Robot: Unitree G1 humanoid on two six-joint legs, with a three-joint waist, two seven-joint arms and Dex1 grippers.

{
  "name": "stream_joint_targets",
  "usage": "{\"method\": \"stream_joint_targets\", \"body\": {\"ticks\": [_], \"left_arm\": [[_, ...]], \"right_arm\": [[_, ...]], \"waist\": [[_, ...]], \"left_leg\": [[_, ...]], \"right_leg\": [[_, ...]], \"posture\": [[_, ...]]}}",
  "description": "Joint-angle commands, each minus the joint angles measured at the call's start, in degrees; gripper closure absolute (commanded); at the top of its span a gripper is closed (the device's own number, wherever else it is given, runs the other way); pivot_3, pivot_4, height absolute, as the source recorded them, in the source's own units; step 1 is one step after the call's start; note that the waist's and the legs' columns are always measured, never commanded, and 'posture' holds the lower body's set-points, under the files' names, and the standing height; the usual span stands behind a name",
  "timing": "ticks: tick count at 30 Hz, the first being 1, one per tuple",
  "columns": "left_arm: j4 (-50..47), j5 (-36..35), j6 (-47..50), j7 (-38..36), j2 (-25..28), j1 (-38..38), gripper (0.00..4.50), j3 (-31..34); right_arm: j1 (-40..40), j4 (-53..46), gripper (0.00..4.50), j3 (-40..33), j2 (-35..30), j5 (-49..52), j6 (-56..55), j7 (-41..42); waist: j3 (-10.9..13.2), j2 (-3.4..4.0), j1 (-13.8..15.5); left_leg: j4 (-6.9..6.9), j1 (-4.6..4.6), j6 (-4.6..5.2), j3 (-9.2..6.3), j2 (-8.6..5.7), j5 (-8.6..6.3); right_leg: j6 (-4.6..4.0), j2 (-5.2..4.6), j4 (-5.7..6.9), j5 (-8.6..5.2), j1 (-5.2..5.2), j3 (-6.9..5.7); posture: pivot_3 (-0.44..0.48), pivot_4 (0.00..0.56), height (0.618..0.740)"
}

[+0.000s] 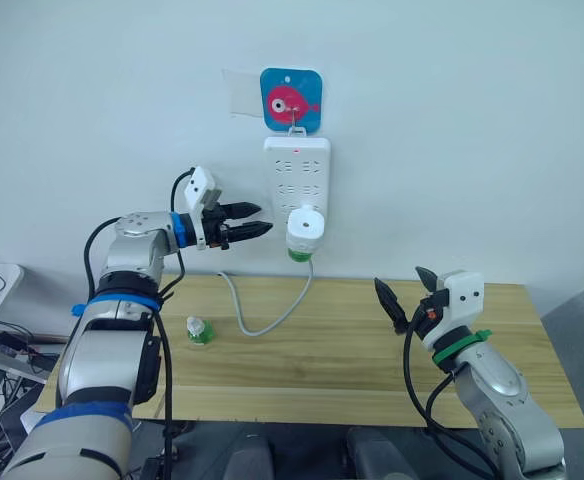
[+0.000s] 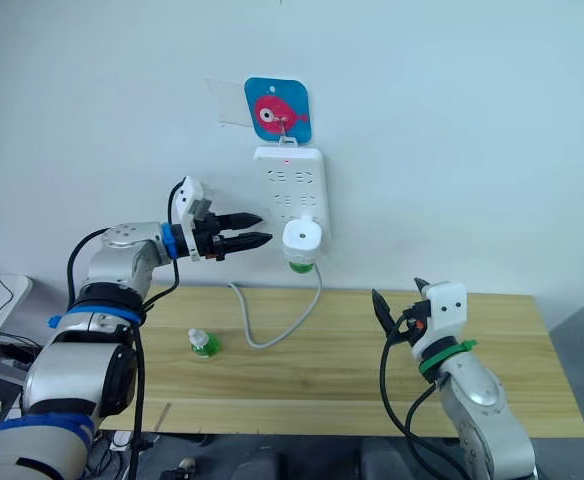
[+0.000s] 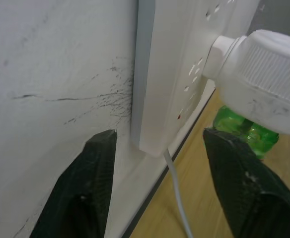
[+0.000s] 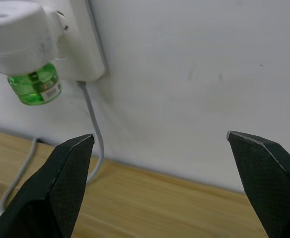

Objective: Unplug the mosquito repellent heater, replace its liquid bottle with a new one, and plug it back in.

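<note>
Wall strip [image 1: 297, 177] hides heater [image 1: 305, 227] prongs.

Wooden table [image 1: 372, 350] — green bottle [image 1: 199, 330], cable [image 1: 262, 322]

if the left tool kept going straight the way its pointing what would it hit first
Most likely the mosquito repellent heater, plugged into the power strip. The half-open left tool points right at it, though depth is unclear and it might brush the strip's edge first.

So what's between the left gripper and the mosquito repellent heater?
Nothing solid: in the left eye view, bare wall shows between the left gripper and the mosquito repellent heater.
</note>
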Motion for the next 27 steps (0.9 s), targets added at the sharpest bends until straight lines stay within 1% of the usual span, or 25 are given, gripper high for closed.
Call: {"method": "stream_joint_targets", "body": {"ticks": [1,6,8,14,18,26,27], "left_arm": [[3.17,1.33,-3.12,-0.81,-0.82,-3.39,1.51,0.1],[7.75,2.71,-5.0,0.17,-2.82,-6.93,1.51,0.48],[9.35,3.4,-5.87,0.73,-3.54,-8.12,1.51,0.5],[12.31,4.57,-7.59,0.61,-6.26,-11.33,1.51,0.89],[12.99,4.0,-6.43,-0.72,-7.4,-12.74,1.51,2.01],[12.36,2.73,-0.23,-5.75,-8.9,-14.01,1.51,3.86],[12.24,2.67,0.4,-6.2,-8.89,-14.2,1.51,3.98]], "right_arm": [[0.16,-3.71,0.0,-0.45,0.04,0.34,0.31,-0.38],[-0.86,-3.94,0.0,-0.47,-0.39,-0.2,1.39,-0.53],[-1.2,-4.07,0.0,-0.79,-0.46,-0.01,1.77,-0.6],[-1.35,-3.77,0.0,-0.34,-0.55,-0.09,2.17,-0.27],[-2.16,-4.03,0.0,0.15,-0.09,0.08,2.82,-0.5],[-2.46,-3.76,0.0,0.5,0.05,0.08,3.09,-0.2],[-2.5,-3.76,0.0,0.36,0.04,0.13,3.13,-0.23]], "waist": [[0.32,0.0,-0.21],[1.03,-0.1,-0.16],[1.2,-0.1,-0.03],[1.97,-0.15,1.01],[2.68,-0.13,1.1],[3.21,-0.19,1.14],[3.22,-0.2,1.16]], "left_leg": [[0.0,-0.03,0.0,0.0,0.0,0.0],[0.01,-0.13,-0.01,-0.11,0.0,0.01],[0.07,-0.15,-0.01,-0.13,-0.01,0.01],[0.3,-0.29,-0.03,-0.28,-0.16,0.04],[0.86,-0.56,-0.02,-0.32,-0.16,0.04],[0.89,-0.57,-0.02,-0.36,-0.18,0.04],[0.89,-0.58,-0.03,-0.36,-0.18,0.04]], "right_leg": [[0.0,0.0,0.0,0.0,-0.03,0.0],[0.0,0.0,0.03,0.0,-0.09,-0.1],[0.01,-0.02,0.06,0.01,-0.08,-0.12],[0.18,-0.03,0.08,0.09,-0.02,-0.09],[0.33,-0.03,0.13,0.18,-0.05,-0.08],[0.35,-0.05,0.13,0.2,-0.05,-0.11],[0.35,-0.05,0.13,0.2,-0.04,-0.1]], "posture": [[-0.067,0.174,0.74],[-0.081,0.194,0.74],[-0.08,0.194,0.74],[-0.078,0.203,0.74],[-0.076,0.213,0.74],[-0.082,0.214,0.74],[-0.08,0.222,0.74]]}}
